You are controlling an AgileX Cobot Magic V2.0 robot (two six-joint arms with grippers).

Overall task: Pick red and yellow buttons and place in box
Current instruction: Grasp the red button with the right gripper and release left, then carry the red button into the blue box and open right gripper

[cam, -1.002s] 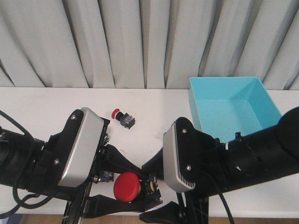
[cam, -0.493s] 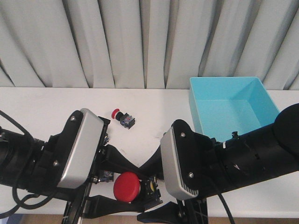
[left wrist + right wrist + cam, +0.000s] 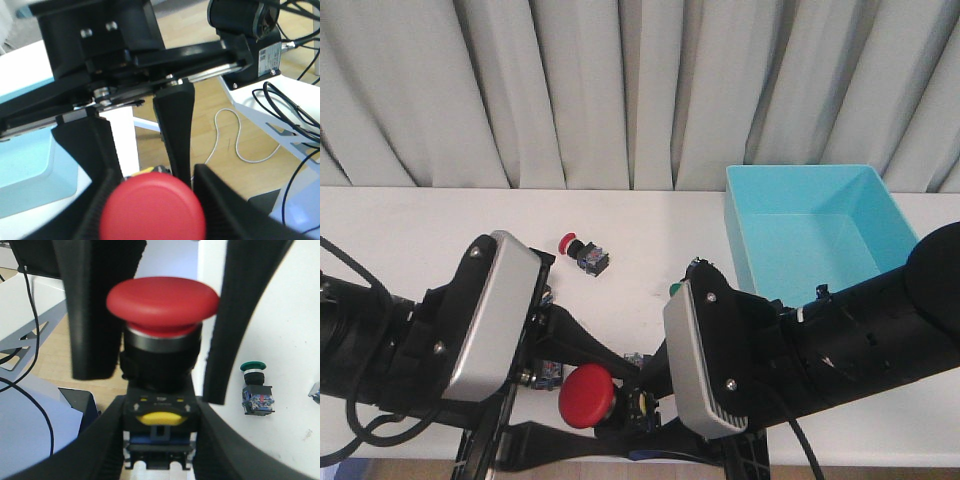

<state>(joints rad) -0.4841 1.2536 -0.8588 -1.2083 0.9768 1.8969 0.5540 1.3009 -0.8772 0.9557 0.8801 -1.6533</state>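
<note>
A large red button point(image 3: 586, 393) with a black body and a yellow tab hangs between both arms, low at the table's front edge. My left gripper point(image 3: 582, 398) is half open around its red cap point(image 3: 152, 214). My right gripper point(image 3: 159, 440) is shut on its black body point(image 3: 159, 412), its fingers point(image 3: 92, 450) pressed to both sides. A small red button point(image 3: 582, 254) lies on the white table behind. The turquoise box point(image 3: 817, 228) stands at the back right and looks empty. No yellow-capped button shows.
A green-capped switch point(image 3: 256, 388) lies on the table next to the right arm, also in the front view point(image 3: 674, 289). Another small switch point(image 3: 548, 372) lies under the left arm. Grey curtains hang behind the white table point(image 3: 410, 225).
My right gripper has closed on the big red button, and its fingers now clasp the body. The button has shifted slightly left. The left arm has barely moved.
</note>
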